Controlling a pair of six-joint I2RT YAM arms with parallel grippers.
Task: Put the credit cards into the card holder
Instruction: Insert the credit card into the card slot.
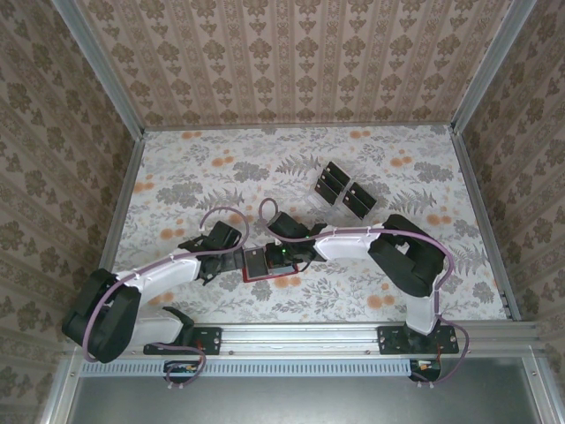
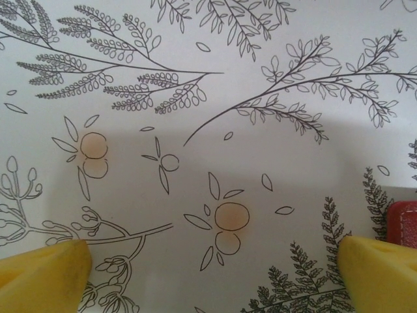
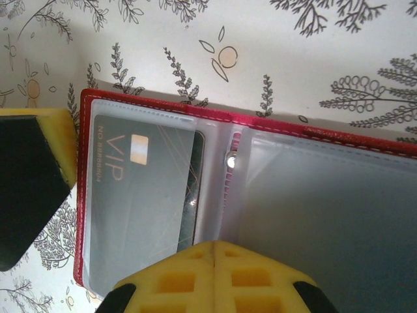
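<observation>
From the top view, the card holder (image 1: pixel 265 263) lies open on the bench (image 1: pixel 424 159), wedged between the left hand (image 1: pixel 233 256) and the right hand (image 1: pixel 281 258). More credit cards (image 1: pixel 332 181) sit well beyond the right hand.

In the left wrist view, the left hand (image 2: pixel 212 267) is spread wide and grasps nothing. A red corner of the card holder (image 2: pixel 404 225) sits just beside its right finger.

In the right wrist view, the right hand (image 3: pixel 215 251) has its fingers clenched together over the near edge of the card holder (image 3: pixel 326 208). A VIP card (image 3: pixel 140 189) lies just ahead of them under the clear pocket. Whether they pinch its edge cannot be told.

The card looks light, stiff and slick, and is best pinched by a short edge. The sleeve seems soft and likely to buckle, so the holder probably needs bracing.
</observation>
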